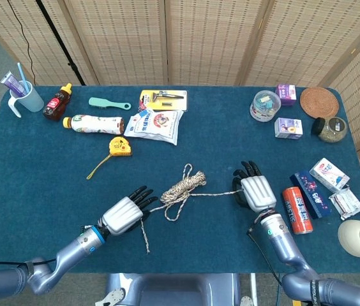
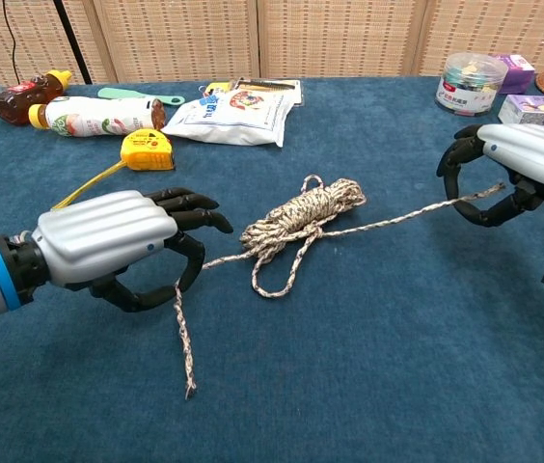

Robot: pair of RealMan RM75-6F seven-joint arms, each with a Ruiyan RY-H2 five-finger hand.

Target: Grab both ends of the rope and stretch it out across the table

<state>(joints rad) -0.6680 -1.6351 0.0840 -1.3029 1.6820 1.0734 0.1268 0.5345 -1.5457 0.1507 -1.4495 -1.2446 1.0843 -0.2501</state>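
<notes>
Fingers of left hand (image 2: 108, 246) and right hand (image 2: 523, 164) each clamped on rope (image 2: 301, 217) — strands running left-right; bundle midway.

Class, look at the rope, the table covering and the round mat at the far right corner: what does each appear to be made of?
Rope: twisted fibre cord, matte, with speckled beige and brown strands; natural or synthetic is unclear.
Table covering: dark blue cloth, probably felt or short pile, since it looks soft and non-reflective.
Round mat: likely woven rattan or straw, brown with concentric rings.
</notes>
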